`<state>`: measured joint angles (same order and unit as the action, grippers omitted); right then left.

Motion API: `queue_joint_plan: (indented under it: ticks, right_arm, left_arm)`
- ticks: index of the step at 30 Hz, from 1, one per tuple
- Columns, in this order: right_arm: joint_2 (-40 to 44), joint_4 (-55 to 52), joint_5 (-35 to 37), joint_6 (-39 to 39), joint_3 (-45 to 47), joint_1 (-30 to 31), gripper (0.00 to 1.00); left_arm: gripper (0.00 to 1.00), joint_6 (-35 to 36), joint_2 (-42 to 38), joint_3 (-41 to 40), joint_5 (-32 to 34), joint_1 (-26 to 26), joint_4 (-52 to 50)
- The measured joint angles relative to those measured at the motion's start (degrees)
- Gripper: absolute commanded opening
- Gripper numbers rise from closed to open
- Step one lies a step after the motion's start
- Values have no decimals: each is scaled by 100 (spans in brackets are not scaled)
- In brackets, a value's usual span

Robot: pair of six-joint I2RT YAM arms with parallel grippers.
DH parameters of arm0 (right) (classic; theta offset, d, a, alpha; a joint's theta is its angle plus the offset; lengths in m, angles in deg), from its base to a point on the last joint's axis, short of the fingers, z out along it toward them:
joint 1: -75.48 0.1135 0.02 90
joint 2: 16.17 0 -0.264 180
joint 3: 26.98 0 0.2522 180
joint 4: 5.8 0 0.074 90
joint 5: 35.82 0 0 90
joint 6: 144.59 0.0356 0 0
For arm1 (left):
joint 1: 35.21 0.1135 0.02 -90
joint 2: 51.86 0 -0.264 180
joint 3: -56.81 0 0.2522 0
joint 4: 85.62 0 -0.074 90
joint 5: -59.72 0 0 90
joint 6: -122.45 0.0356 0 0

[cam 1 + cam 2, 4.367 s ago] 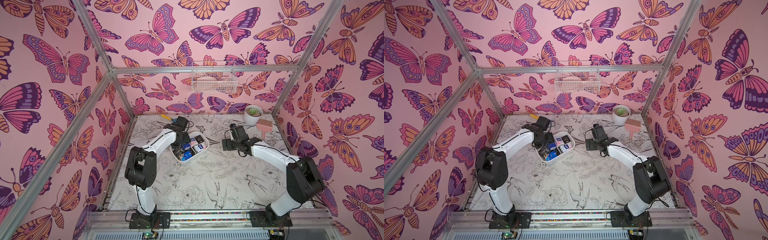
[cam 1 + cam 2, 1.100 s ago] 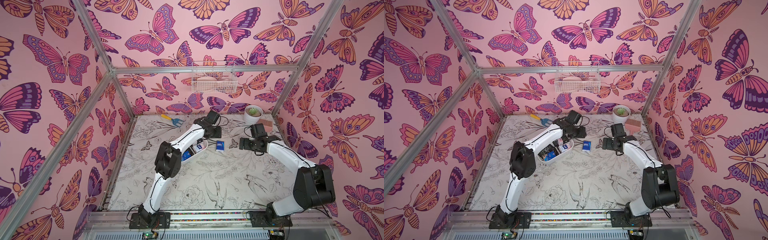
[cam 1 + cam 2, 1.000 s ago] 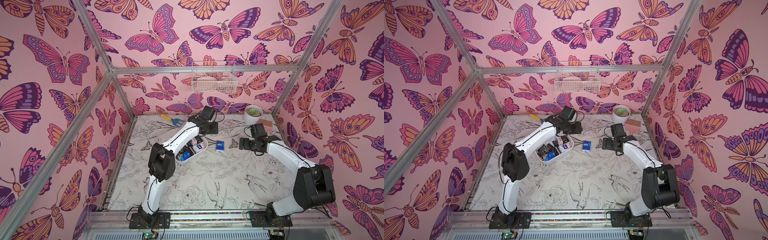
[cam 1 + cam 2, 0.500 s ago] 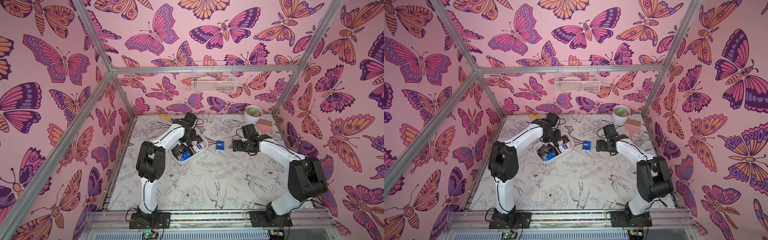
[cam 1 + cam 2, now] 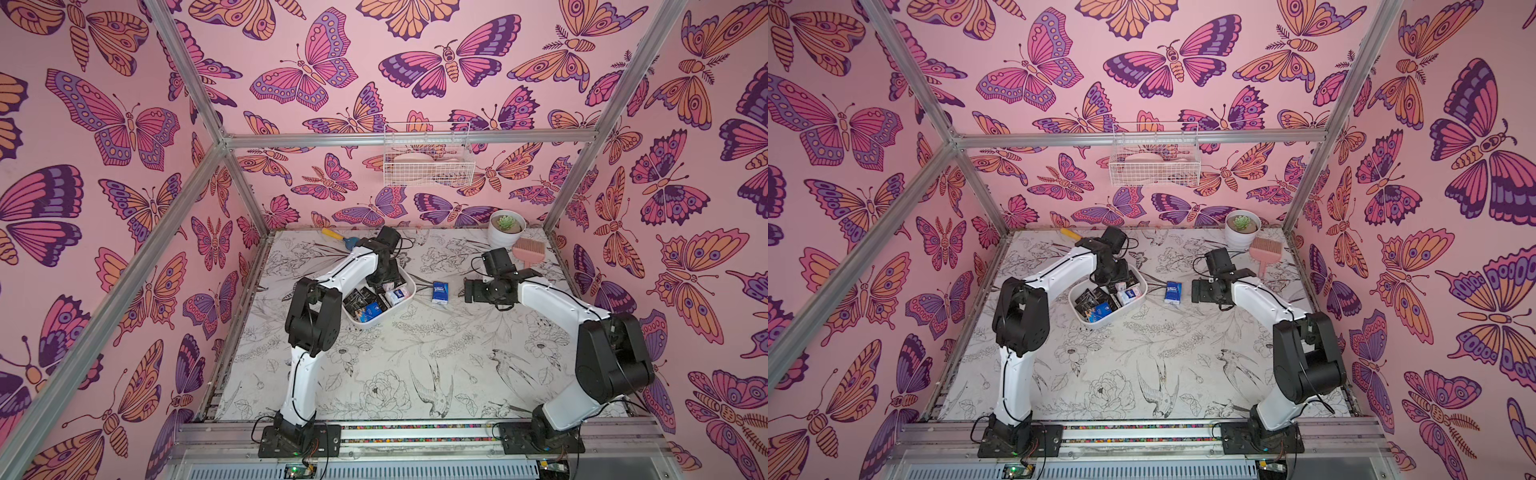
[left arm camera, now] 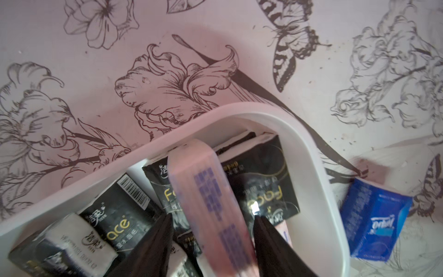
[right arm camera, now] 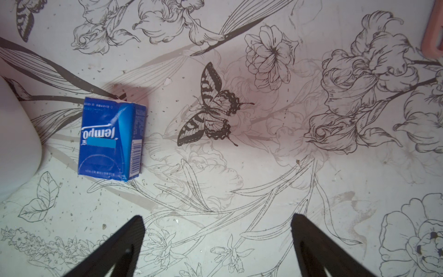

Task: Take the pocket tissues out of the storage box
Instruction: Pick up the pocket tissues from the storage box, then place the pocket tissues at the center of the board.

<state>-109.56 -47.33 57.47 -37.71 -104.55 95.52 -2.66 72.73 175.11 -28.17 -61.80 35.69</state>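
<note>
Left wrist view puts your left gripper (image 6: 213, 215) down in the storage box (image 6: 311, 153), its fingers close on either side of a pink packet (image 6: 206, 191) that stands on edge among the black packets (image 6: 263, 191). The pink one is blurred, so you cannot tell whether it is pinched or only flanked. One blue packet (image 7: 107, 136) lies flat on the tabletop (image 7: 263, 179) just beside the box's outer wall, between your two arms in both top views. Your right gripper (image 7: 217, 217) hangs spread wide over the tabletop near that blue packet, apart from it.
</note>
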Motion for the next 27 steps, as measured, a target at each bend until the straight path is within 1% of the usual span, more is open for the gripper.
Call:
queue_joint_plan:
  ticks: [3,7,11,13,15,17,21,24,27]
  right_arm:
    - [0,4,-20,0,0,0,99]
    - [0,11,-39,-2,2,0,98]
    - [2,17,-39,0,22,0,98]
    - [4,9,-33,-2,44,0,99]
    - [13,0,13,-7,48,0,99]
    - [66,-20,83,-22,50,-9,99]
    - [208,-61,160,-24,70,-164,99]
    - [417,-101,227,-20,184,-472,100]
    - [671,-146,354,-17,321,-791,100]
  left_arm:
    - [42,-50,57,-7,-37,76,-9]
    - [34,-98,26,-31,-28,118,-9]
    - [30,-33,-197,-98,42,68,-13]
    - [29,24,-393,-103,85,-22,-13]
    - [29,90,-614,-103,140,-184,-11]
    - [30,155,-815,-72,197,-470,-11]
    - [30,192,-844,177,20,-1121,66]
    - [31,214,-560,573,-341,-1545,212]
    - [32,227,57,1231,-713,-1836,420]
